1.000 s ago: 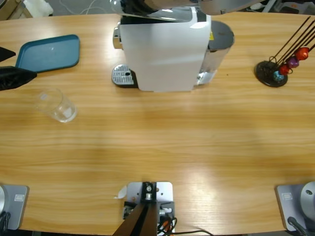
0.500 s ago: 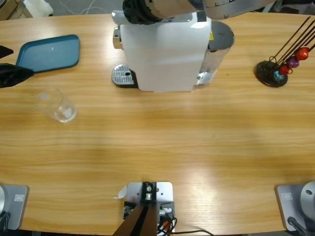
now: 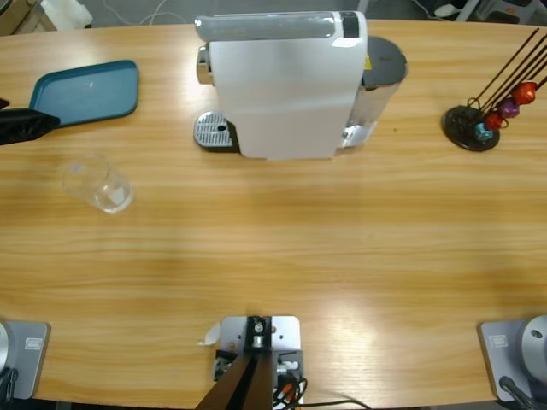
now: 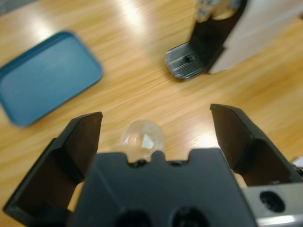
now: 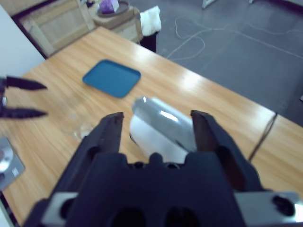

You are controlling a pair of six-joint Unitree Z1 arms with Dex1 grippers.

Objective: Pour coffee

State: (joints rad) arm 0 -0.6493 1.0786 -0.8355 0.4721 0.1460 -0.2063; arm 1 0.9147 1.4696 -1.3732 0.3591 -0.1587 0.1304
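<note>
A small clear glass [image 3: 98,184] stands on the wooden table, left of the white coffee machine [image 3: 282,85] and its metal drip tray [image 3: 214,132]. No pale brown coffee shows in the glass. My left gripper [image 3: 26,124] comes in at the left edge, open, a short way from the glass. In the left wrist view the glass [image 4: 142,139] sits between the wide-apart jaws of the left gripper [image 4: 156,123], untouched. My right gripper [image 5: 156,118] hangs open high above the machine [image 5: 163,125] and holds nothing; it is out of the high view.
A teal tray [image 3: 84,91] lies at the back left, close to the left gripper. A black capsule stand [image 3: 483,120] with coloured capsules is at the right. The right wrist view also shows the tray [image 5: 112,77], the floor and cables beyond the table.
The silver arm piece over the top of the coffee machine has left the high view. The left gripper has shifted slightly back along the left edge. The glass has not moved.
</note>
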